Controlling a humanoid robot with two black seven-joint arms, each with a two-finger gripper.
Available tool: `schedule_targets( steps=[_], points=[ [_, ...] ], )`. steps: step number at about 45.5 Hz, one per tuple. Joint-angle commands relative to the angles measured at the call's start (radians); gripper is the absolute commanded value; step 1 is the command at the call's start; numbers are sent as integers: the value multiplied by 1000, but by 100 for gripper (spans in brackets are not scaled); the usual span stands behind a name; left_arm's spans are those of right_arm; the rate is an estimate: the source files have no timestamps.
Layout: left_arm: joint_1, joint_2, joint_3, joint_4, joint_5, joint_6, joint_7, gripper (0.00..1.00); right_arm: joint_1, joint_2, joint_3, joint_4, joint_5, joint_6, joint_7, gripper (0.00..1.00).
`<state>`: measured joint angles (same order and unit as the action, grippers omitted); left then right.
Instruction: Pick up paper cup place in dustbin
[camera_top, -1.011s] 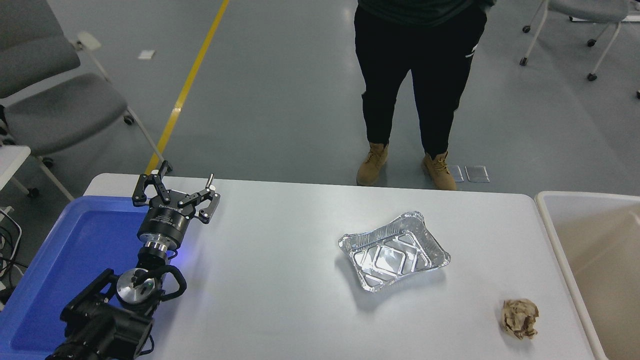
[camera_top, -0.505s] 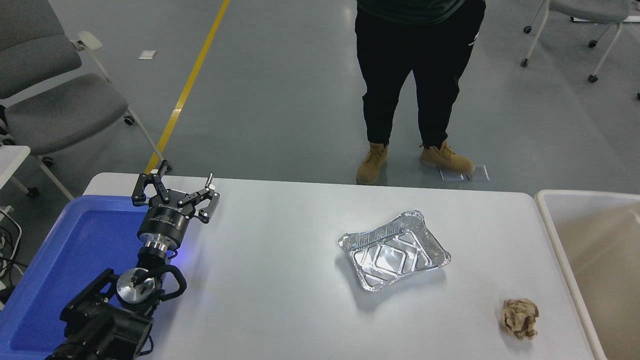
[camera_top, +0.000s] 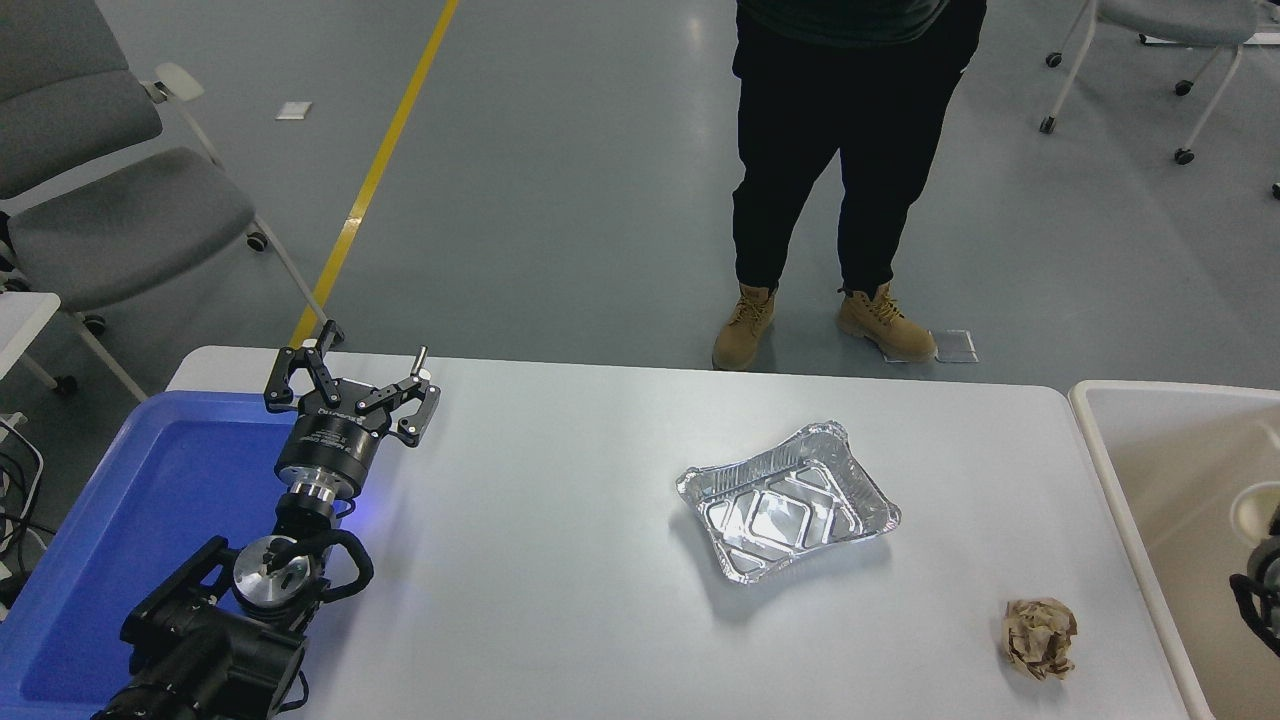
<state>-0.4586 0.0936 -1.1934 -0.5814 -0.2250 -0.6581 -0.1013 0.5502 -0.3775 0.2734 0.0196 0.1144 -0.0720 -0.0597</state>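
My right gripper (camera_top: 1262, 580) just pokes in at the right edge over the dustbin (camera_top: 1110, 470); I cannot tell its grip. The paper cup (camera_top: 1255, 508) sits just above it, inside the dustbin. My left gripper (camera_top: 352, 385) hangs spread wide over the table (camera_top: 560, 560), beside the blue tray (camera_top: 150, 500).

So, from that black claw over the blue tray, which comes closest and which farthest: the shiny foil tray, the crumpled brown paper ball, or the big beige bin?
From the left gripper:
1. Silver foil tray, mid-table.
2. Crumpled brown paper ball, near right.
3. Beige plastic bin, beyond the table's right end.
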Motion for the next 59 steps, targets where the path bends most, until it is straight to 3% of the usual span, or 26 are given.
schedule_targets(
  steps=[1, 28, 35, 41, 46, 54, 59],
  points=[
    [0, 0, 0, 0, 0, 0, 0, 99, -21, 11, 30, -9, 1, -2, 4, 100],
    [0, 0, 0, 0, 1, 0, 0, 99, 125, -43, 4, 8, -24, 18, 9, 100],
    [0, 0, 0, 0, 1, 0, 0, 99, 215, -130, -129, 109, -78, 18, 9, 100],
    [0, 0, 0, 0, 1, 0, 0, 99, 307, -273, -197, 350, -90, 18, 9, 100],
    [0, 0, 0, 0, 1, 0, 2, 99, 399, -394, -217, 569, -194, 6, 9, 100],
    [0, 0, 0, 0, 1, 0, 2, 99, 524, -529, -227, 848, -479, 5, 0, 100],
    [0, 0, 0, 0, 1, 0, 2, 99, 644, -569, -331, 971, -570, 4, 1, 100]
  ],
)
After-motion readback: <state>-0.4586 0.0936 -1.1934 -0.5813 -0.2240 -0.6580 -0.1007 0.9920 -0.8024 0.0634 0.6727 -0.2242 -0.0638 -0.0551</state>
